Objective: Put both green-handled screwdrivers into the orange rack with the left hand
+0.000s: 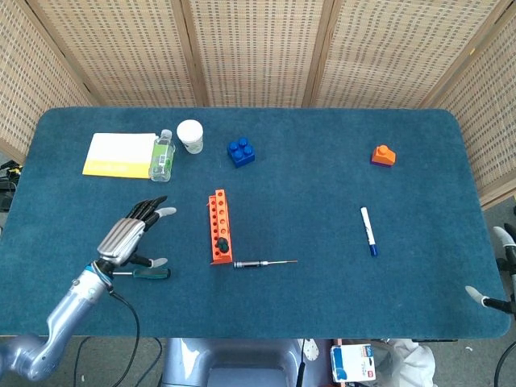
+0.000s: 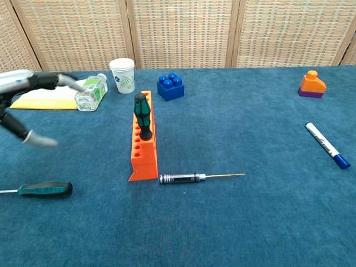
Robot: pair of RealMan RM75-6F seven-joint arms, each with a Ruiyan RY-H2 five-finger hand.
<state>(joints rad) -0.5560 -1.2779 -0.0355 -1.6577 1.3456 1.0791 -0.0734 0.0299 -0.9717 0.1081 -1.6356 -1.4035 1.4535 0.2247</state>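
We see one green-handled screwdriver (image 2: 143, 115) standing upright in a hole near the front end of the orange rack (image 2: 143, 151), handle up. The second green-handled screwdriver (image 2: 45, 189) lies flat on the worktop (image 2: 233, 222), well to the left of the rack, its shaft running off the left edge of the chest view. In the head view this second one (image 1: 150, 272) sits just below our left hand (image 1: 127, 235), which hovers with fingers spread and holds nothing. The chest view catches that hand only as a blur at the left border.

Just right of the rack's front end lies a metal-handled precision screwdriver (image 2: 192, 178), its tip pointing right. Behind the rack we find a blue block (image 2: 170, 87), a paper cup (image 2: 123, 75), a clear bottle (image 2: 91, 92) on its side and a yellow pad (image 2: 44, 101). Far right are a marker (image 2: 327, 146) and an orange block (image 2: 311, 84). Our right hand (image 1: 496, 297) shows only partly at the head view's right edge; we cannot tell its state.
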